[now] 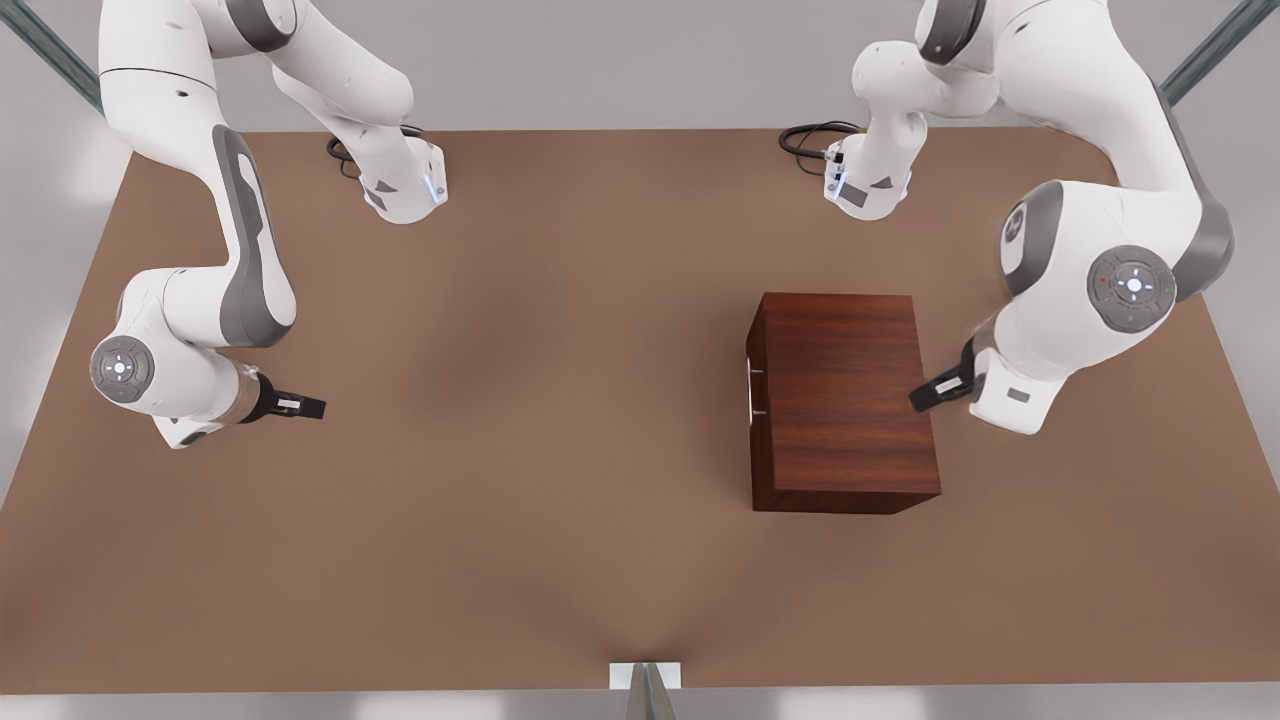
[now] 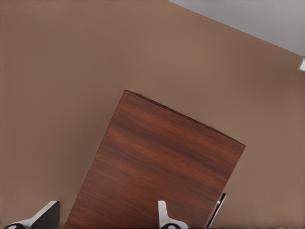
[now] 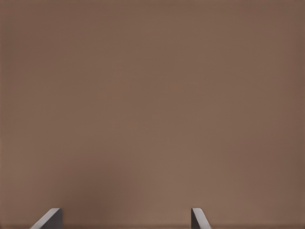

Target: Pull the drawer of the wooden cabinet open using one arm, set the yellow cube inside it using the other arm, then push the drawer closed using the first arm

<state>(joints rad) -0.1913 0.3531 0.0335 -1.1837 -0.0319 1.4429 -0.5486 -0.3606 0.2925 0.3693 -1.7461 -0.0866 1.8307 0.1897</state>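
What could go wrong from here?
The left jaws, open, sit at the cabinet's side opposite the thin handle; reaching round, the arm might knock the cabinet. Pulling that handle could drag the whole cabinet across the table. The right jaws wait open, at the front view's left.

A wooden cabinet (image 1: 845, 400) with a dark reddish-brown, strongly grained, lightly sheened top stands on a smooth, matt brown table (image 1: 520, 480). A thin bar handle (image 1: 750, 391) on its front panel looks like bright silver metal. Both arms wear glossy white shells with matt grey joint covers; the left hand (image 1: 925, 392) and right hand (image 1: 305, 406) look matt black.
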